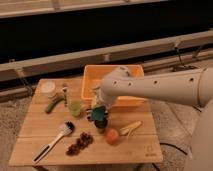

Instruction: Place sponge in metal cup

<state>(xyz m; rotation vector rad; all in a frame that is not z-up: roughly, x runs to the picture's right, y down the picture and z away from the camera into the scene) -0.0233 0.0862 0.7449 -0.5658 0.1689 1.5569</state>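
Note:
The teal-green sponge hangs in my gripper, which is opening near the middle of the wooden table. The sponge is directly over the small dark metal cup, covering its mouth from this view; whether it touches the rim I cannot tell. My white arm reaches in from the right across the orange bin.
An orange fruit and a banana peel lie right of the cup. A pale green cup, a white tub, a green vegetable, a dish brush, dark grapes and an orange bin are around.

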